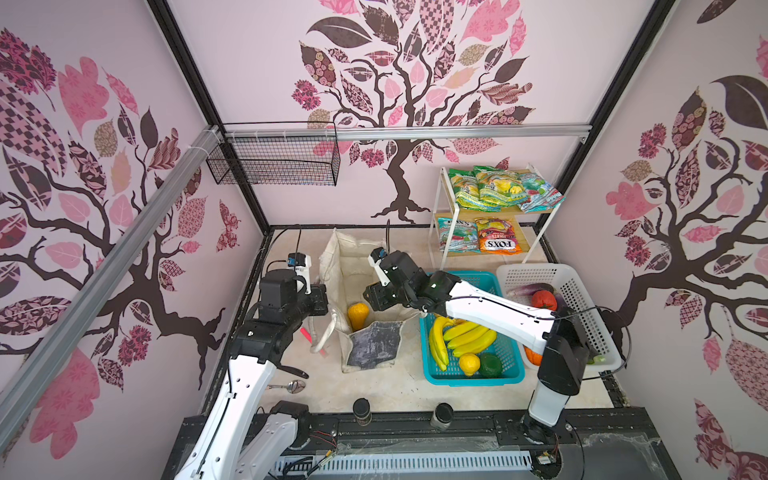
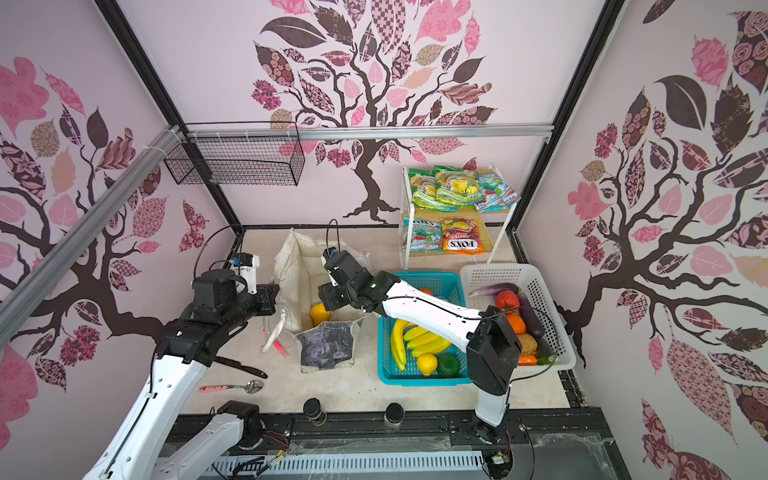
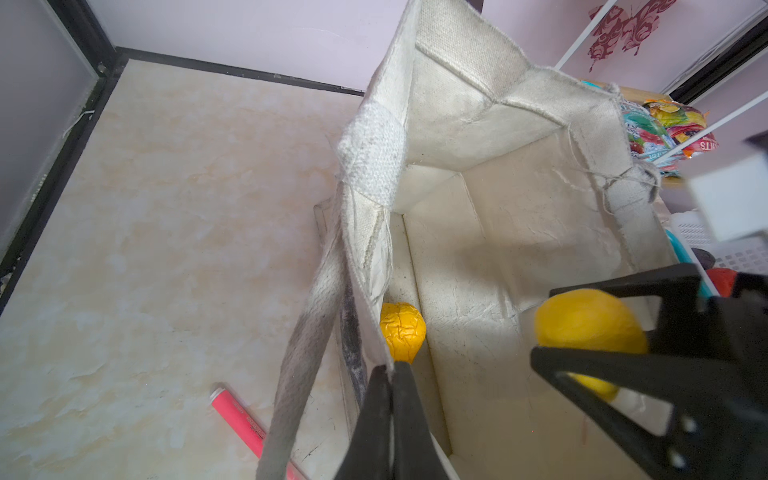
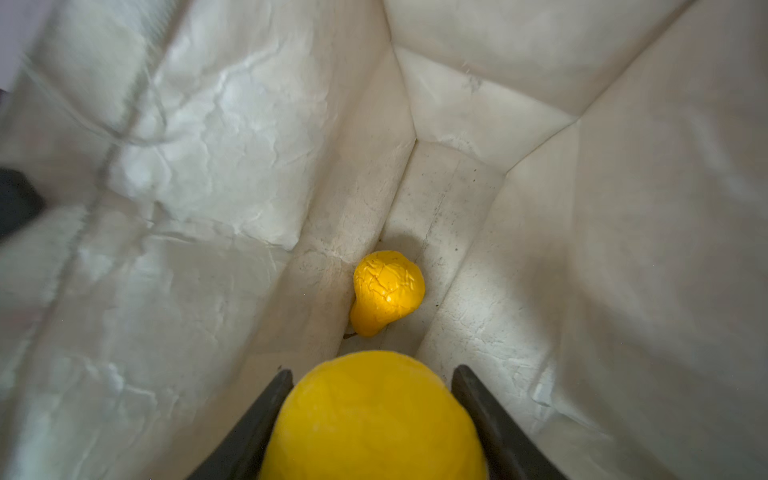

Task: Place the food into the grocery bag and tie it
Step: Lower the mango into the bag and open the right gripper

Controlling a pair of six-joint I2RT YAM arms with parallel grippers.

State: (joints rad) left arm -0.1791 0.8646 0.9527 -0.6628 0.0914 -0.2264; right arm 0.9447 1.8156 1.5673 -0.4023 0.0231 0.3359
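Note:
The grocery bag [image 1: 341, 259] [image 2: 291, 257] stands open on the table in both top views, a dark grey print on its near side. My left gripper [image 3: 390, 368] [image 1: 322, 297] is shut on the bag's left rim beside a strap handle. My right gripper [image 4: 372, 372] [image 1: 372, 300] hangs inside the bag's mouth, shut on a yellow lemon [image 4: 374, 419] [image 3: 590, 324]. A crinkled yellow-orange fruit [image 4: 386, 291] [image 3: 402, 328] [image 1: 358, 316] lies on the bag's floor by the left wall.
Right of the bag, a teal basket [image 1: 432, 376] holds bananas [image 1: 461, 336], a lemon and a green fruit. A white basket [image 1: 582, 291] holds vegetables. Snack packets [image 1: 498, 191] lie on a shelf behind. A pink marker [image 3: 239, 419], a spoon [image 1: 291, 386] and two jars [image 1: 361, 411] sit near the front.

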